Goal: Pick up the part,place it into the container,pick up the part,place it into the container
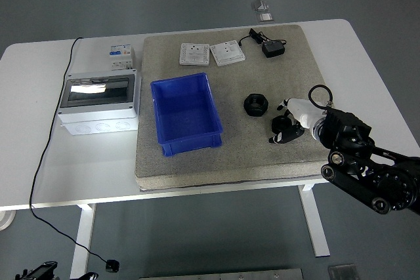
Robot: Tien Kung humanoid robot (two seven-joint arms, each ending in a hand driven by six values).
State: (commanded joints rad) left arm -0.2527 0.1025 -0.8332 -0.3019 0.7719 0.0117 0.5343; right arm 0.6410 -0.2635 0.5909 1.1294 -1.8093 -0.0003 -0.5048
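A blue bin, open on top and holding nothing, sits slightly askew near the mat's left edge. A black ring-shaped nut lies flat to its right, apart from it. Another small black part lies nearer the mat's right edge.

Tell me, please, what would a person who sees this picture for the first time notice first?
The bright blue container stands out most; it sits empty near the left edge of the grey mat. At the right, the robot's right hand rests over a small black part on the mat, with a black ring-shaped part just left of it. A grey electrical box sits left of the mat.
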